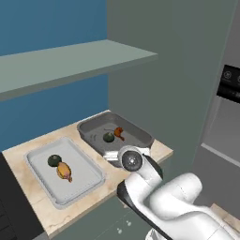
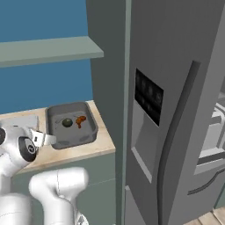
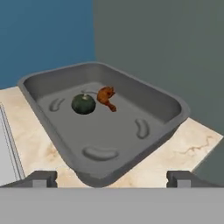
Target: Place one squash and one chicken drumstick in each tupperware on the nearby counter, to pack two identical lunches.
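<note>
On the beige counter (image 1: 21, 161) stand two tupperware. The shallow pale one (image 1: 86, 176) holds a dark-green squash (image 1: 54, 160) and a golden-orange chicken drumstick (image 1: 64, 171) side by side. The deeper dark grey tupperware (image 3: 173, 107) holds a second squash (image 3: 83, 104) with a reddish drumstick (image 3: 106, 97) just beside it. My gripper (image 3: 111, 178) hovers at this tub's near corner, open and empty, fingertips (image 3: 41, 178) spread wide. The base views show the gripper (image 1: 112, 154) (image 2: 44, 139) just in front of the dark tub (image 1: 91, 136) (image 2: 72, 139).
A grey-green wall shelf (image 1: 70, 61) hangs over the counter. A tall grey cabinet panel (image 1: 178, 70) rises right of the dark tub, with a fridge (image 2: 176, 110) beyond it. A dark appliance (image 1: 9, 206) borders the counter's left end.
</note>
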You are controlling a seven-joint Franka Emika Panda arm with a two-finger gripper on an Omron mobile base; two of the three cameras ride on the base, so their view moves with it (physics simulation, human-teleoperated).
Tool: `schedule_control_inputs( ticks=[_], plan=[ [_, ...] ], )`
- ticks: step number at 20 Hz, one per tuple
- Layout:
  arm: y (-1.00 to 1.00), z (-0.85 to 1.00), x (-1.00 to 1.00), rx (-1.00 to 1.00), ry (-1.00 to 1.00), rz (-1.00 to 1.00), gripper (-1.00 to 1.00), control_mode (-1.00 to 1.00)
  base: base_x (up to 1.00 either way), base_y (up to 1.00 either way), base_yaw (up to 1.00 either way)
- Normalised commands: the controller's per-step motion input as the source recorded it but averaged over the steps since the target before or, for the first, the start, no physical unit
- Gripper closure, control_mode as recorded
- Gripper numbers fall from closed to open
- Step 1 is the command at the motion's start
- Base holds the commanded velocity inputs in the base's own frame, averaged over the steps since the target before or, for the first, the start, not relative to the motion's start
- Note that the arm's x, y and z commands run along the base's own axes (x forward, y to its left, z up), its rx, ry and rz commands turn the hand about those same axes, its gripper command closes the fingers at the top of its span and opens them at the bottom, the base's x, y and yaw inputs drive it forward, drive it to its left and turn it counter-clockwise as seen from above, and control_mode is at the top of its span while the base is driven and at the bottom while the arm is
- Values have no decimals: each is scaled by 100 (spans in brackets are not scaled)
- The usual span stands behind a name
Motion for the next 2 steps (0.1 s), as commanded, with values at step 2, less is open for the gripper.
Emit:
schedule_control_inputs(
  ticks=[2],
  plan=[
    [0,0,0,0,0,0,-100,-100,0,0,0]
  ],
)
